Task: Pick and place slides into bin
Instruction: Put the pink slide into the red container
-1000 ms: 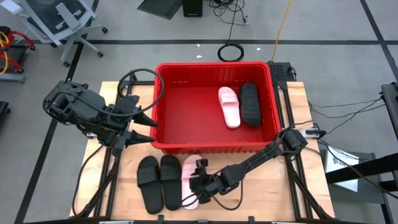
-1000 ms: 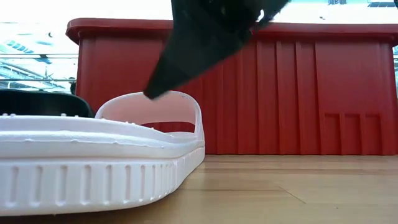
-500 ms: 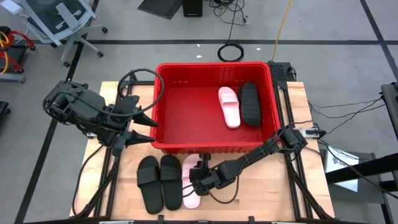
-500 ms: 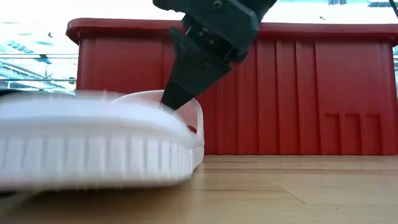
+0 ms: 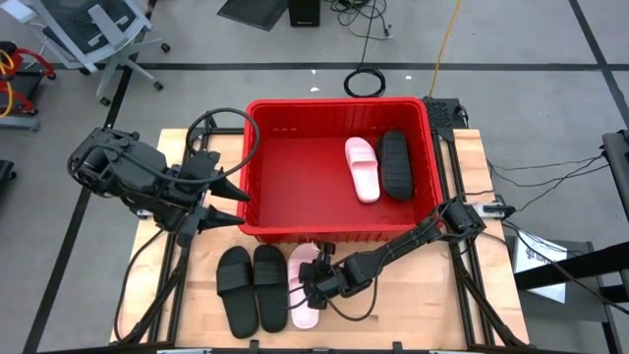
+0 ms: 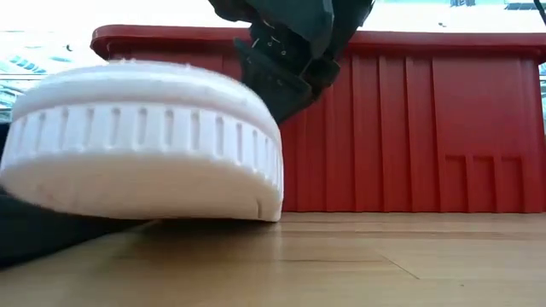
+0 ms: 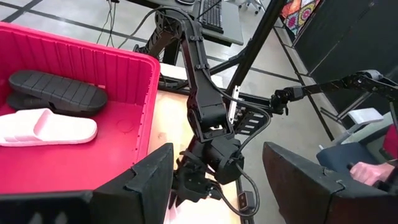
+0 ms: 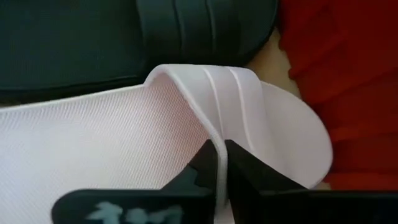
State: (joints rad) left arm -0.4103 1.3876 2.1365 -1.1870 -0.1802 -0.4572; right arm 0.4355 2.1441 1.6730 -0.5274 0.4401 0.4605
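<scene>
The red bin holds a pale pink slide and a black slide. In front of it, two black slides and a pink slide lie side by side on the wooden table. My right gripper is over the pink slide's strap and shut on it. In the low view this slide's near end stands raised and tilted. My left gripper hovers open to the left of the bin, with nothing between its fingers. My right gripper pinches the near edge of the pink slide's strap between its two fingers. One finger is on the footbed side under the strap, the other on the strap's ribbed outer face. The fingers slant down from the table's right. The slide's near end is tipped up.
The bin's near wall rises just behind the held slide. The nearer black slide lies right beside the pink one. Bare wood extends to the right of the slides. Cables and chairs lie on the floor beyond the table.
My right gripper has moved a little toward the bin, rolled, and shut on the pink slide's strap. The slide lay flat on the table before. Its near end has now risen and the slide has tipped.
</scene>
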